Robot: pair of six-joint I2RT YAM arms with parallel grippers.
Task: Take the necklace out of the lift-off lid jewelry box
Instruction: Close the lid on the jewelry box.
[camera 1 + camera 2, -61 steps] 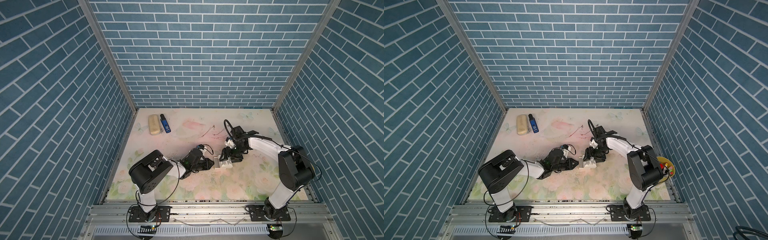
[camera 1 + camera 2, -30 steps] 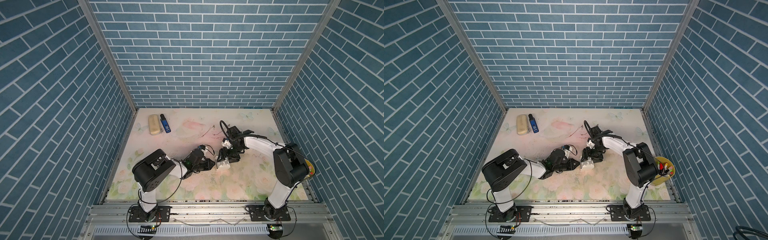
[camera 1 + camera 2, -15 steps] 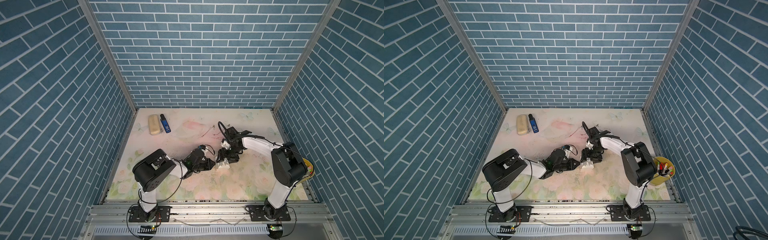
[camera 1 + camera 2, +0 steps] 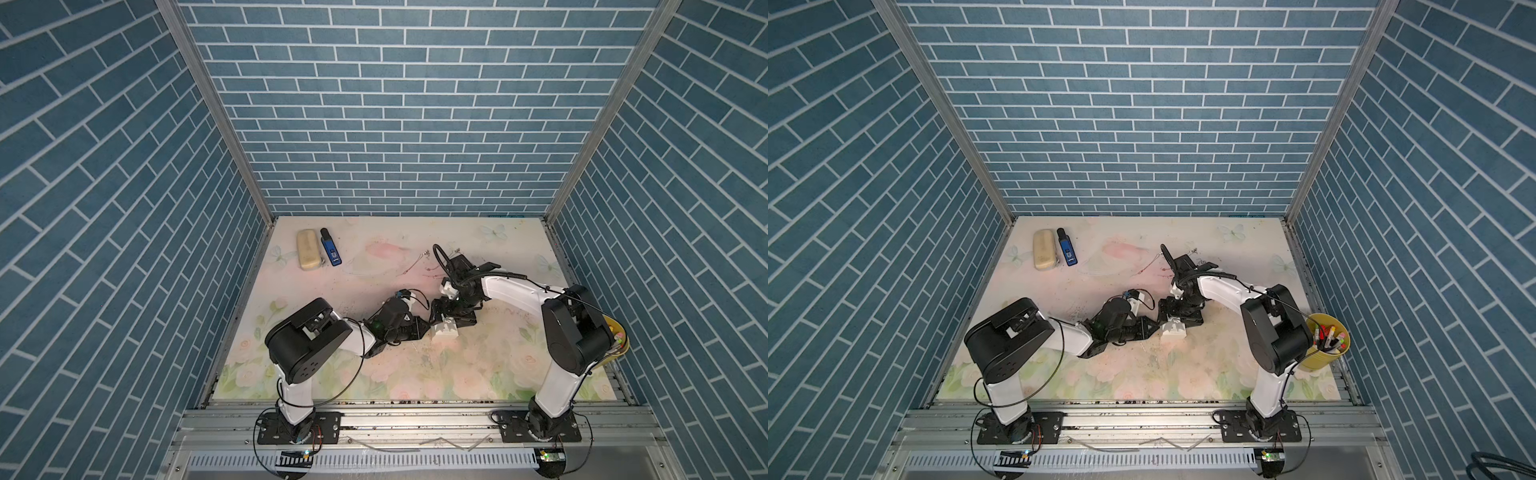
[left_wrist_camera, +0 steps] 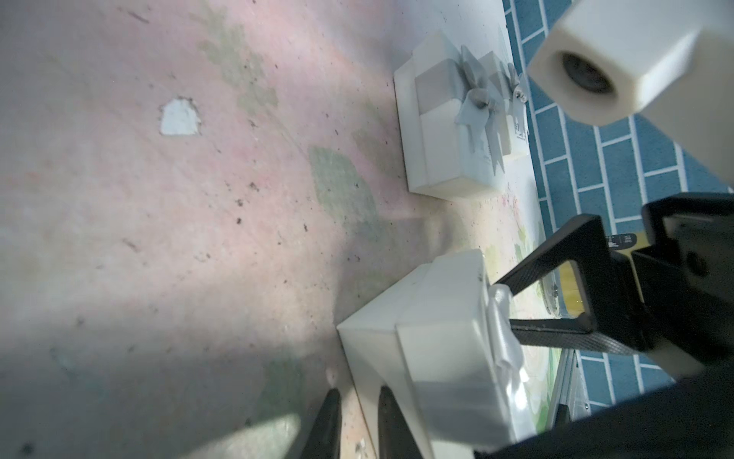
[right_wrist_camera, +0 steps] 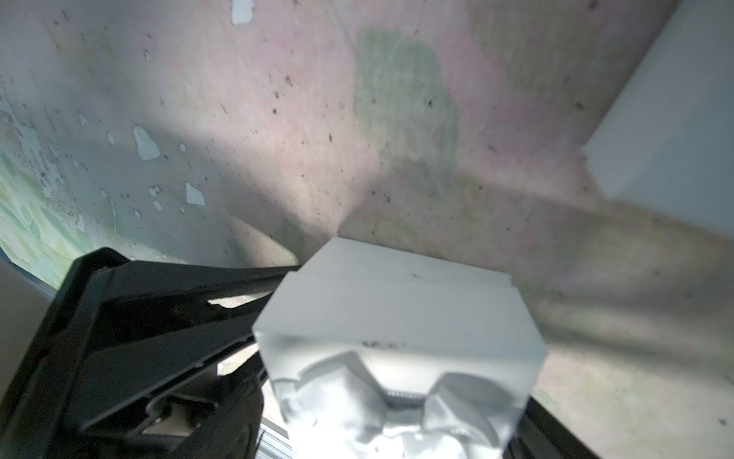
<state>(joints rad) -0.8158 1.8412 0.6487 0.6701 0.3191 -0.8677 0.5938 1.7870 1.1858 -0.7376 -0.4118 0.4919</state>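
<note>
Floral bench (image 4: 478, 365), dead centre: the bow-topped jewelry box (image 4: 445, 331) sits lid on, necklace hidden inside, directly under the right gripper (image 4: 452, 319), jaws spread wide astride the lid (image 6: 397, 310), while the left gripper (image 5: 357, 419), nearly closed, sits low at its base, hold unclear.

The left arm (image 4: 309, 345) and right arm (image 4: 515, 293) crowd the box (image 4: 445, 331) mid-surface. A case (image 4: 308, 250) and blue stick (image 4: 331, 252) block the far left corner, a cup (image 4: 1320, 360) the right edge; near edge open.
</note>
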